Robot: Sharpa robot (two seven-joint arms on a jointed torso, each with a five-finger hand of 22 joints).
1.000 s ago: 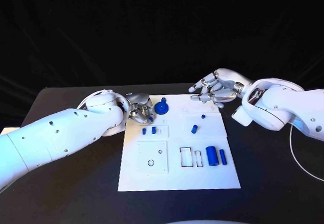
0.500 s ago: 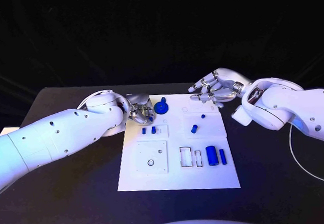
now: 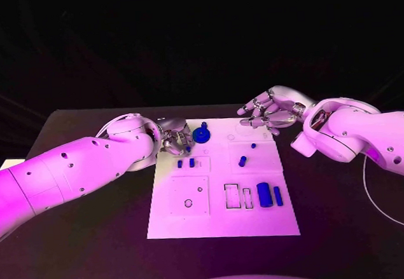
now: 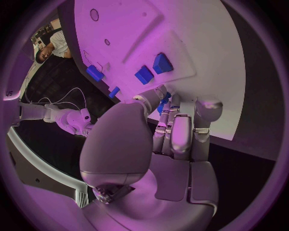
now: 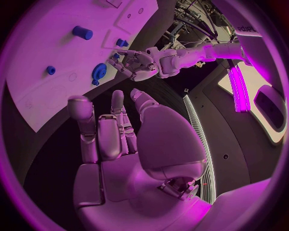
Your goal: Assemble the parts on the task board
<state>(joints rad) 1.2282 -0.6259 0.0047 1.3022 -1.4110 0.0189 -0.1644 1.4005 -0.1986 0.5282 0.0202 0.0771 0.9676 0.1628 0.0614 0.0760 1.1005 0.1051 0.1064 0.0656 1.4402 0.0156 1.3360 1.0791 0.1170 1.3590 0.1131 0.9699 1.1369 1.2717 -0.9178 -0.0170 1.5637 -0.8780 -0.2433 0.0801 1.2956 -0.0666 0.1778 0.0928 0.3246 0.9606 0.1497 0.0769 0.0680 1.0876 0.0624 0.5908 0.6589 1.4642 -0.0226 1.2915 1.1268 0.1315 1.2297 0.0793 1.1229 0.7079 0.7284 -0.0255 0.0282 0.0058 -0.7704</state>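
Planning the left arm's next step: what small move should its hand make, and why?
Probably open the left hand and draw it back from the small blue peg at its fingertips: its fingers sit right beside that part at the task board's far end, apparently holding nothing.

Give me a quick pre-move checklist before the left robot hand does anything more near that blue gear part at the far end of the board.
1. Left robot hand at the blue gear part: ok, it sits right beside it at the task board's far left edge.
2. Hold on the gear part: none; the head view shows the fingers beside it, not closed on it.
3. Right robot hand clear of the work: ok, it hovers over the board's far right corner, fingers apart, holding nothing.
4. Two small blue blocks near the left robot hand: ok, not touched.
5. Blue cylinder and thin blue bar: ok, lying on the near right part of the board.
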